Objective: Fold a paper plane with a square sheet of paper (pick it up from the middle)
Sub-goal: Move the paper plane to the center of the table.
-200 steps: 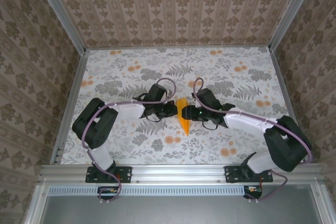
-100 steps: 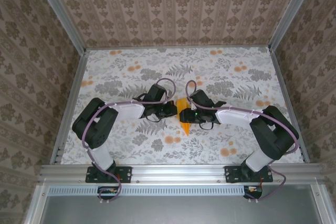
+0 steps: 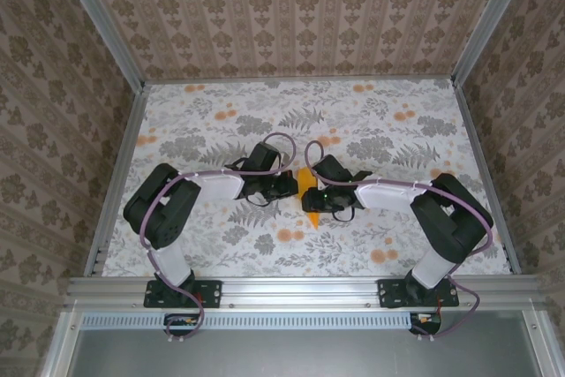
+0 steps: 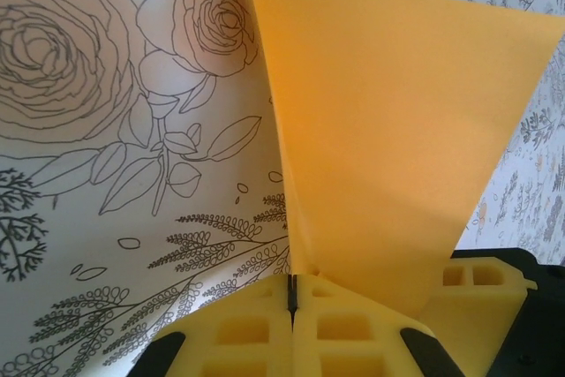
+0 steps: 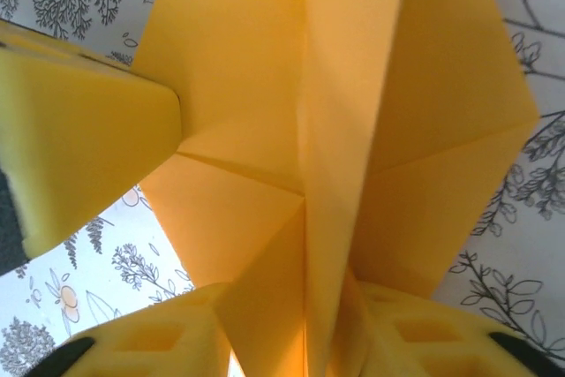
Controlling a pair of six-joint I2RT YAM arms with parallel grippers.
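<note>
left gripper (image 4: 291, 293) pinches one paper plane (image 4: 380, 130)

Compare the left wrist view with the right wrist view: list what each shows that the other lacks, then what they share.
Left wrist: the left gripper shut on the lower edge of the paper, one smooth flat face of it, and big outlined roses on the cloth. Right wrist: the right gripper straddling a centre ridge where several creased flaps meet. Both: the same orange-yellow paper held above the floral cloth.
</note>
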